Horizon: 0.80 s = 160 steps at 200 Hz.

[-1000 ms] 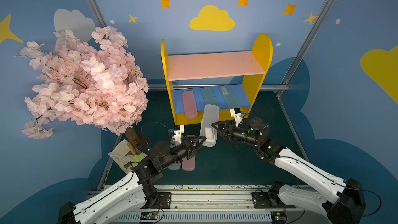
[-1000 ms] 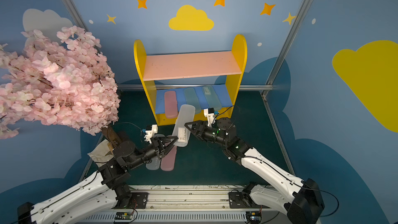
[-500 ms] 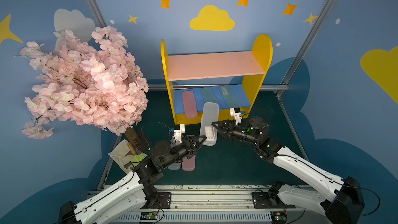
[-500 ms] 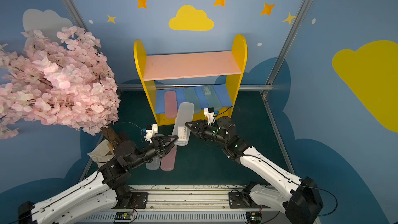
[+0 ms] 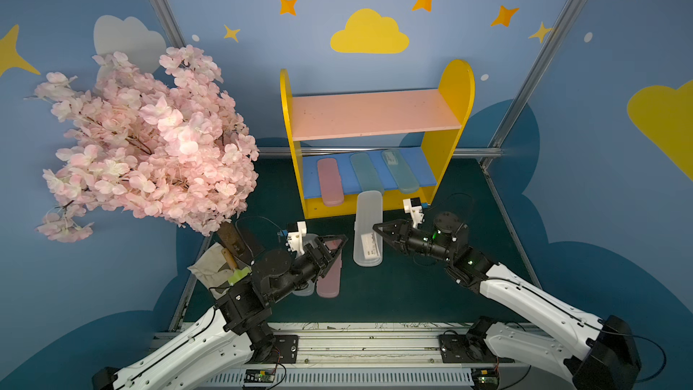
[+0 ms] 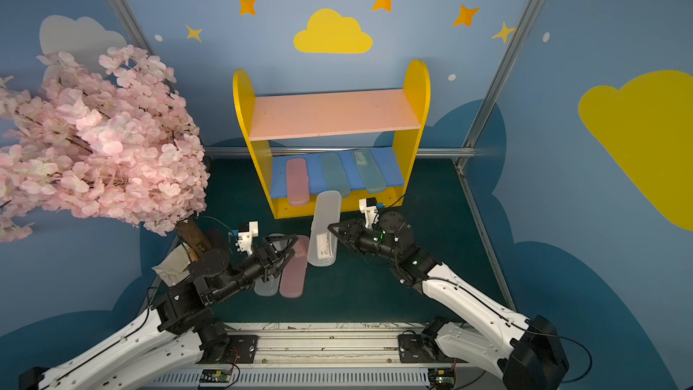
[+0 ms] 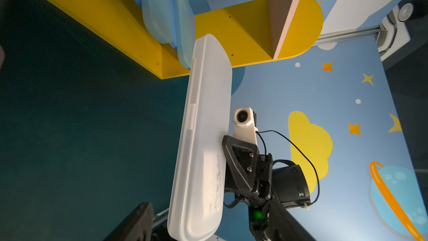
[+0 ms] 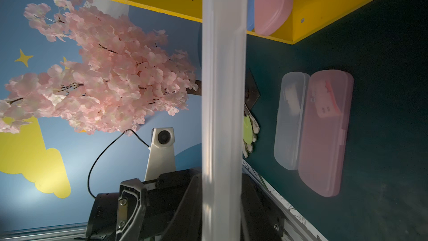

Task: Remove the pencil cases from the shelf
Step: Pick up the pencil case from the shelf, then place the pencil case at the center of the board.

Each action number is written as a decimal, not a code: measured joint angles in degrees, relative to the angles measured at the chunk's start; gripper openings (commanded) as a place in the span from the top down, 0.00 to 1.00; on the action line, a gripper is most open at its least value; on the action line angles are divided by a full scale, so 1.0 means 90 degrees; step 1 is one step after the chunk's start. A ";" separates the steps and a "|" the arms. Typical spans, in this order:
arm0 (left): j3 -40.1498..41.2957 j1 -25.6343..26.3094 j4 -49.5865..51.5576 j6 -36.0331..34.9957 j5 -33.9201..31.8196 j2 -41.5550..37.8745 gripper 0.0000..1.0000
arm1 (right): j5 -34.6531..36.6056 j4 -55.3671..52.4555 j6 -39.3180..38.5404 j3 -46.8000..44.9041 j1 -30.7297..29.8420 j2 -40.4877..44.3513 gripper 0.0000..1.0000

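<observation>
Clamping the frosted case [image 5: 368,215] by its edge, right claw [image 5: 375,227] is closed; left claw [image 5: 341,243] gapes alongside.

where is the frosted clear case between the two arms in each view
Top view: frosted clear case at centre, below the shelf.
Top view: the case just left of centre.
Left wrist: long slanted strip, mid-picture.
Right wrist: vertical band down the middle.
Shared landmark: shelf's yellow base at its far end.

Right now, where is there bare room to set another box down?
Bare: the green mat beside the front rail, and the shelf's pink board. Crowded: the blue board with three cases, and the mat under the left fingers, with two cases.
</observation>
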<state>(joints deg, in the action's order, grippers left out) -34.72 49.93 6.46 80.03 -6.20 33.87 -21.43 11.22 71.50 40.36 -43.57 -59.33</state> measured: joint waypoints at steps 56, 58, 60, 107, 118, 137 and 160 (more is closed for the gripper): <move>-0.0124 0.0000 0.0967 -0.0403 -0.0726 -0.0352 0.07 | 0.0046 -0.0323 -0.0223 -0.0889 -0.0012 0.0338 0.91; -0.0124 0.0000 0.0976 -0.0403 -0.0743 -0.0359 0.07 | 0.0046 -0.0325 -0.0238 -0.0920 -0.0017 0.0342 0.91; -0.0124 0.0000 0.0998 -0.0415 -0.0763 -0.0369 0.07 | 0.0049 -0.0328 -0.0245 -0.0950 -0.0019 0.0345 0.91; -0.0124 0.0000 0.1263 -0.0675 -0.1078 -0.0444 0.02 | 0.0340 -0.0265 -0.0631 -0.1428 -0.0374 0.0221 0.91; -0.0124 0.0000 0.1277 -0.0709 -0.1134 -0.0444 0.02 | 0.0437 -0.0136 -0.0743 -0.1450 -0.0510 0.0075 0.91; -0.0114 0.0000 0.1280 -0.0729 -0.1192 -0.0447 0.01 | 0.0602 0.0165 -0.0950 -0.1457 -0.0712 -0.0245 0.91; -0.0044 0.0000 0.1280 -0.0729 -0.1270 -0.0510 0.01 | 0.0852 0.0576 -0.1112 -0.1464 -0.0945 -0.0668 0.91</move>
<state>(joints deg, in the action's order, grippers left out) -35.11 49.93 17.98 73.47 -17.63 29.28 -13.76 16.40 61.49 27.18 -52.07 -65.34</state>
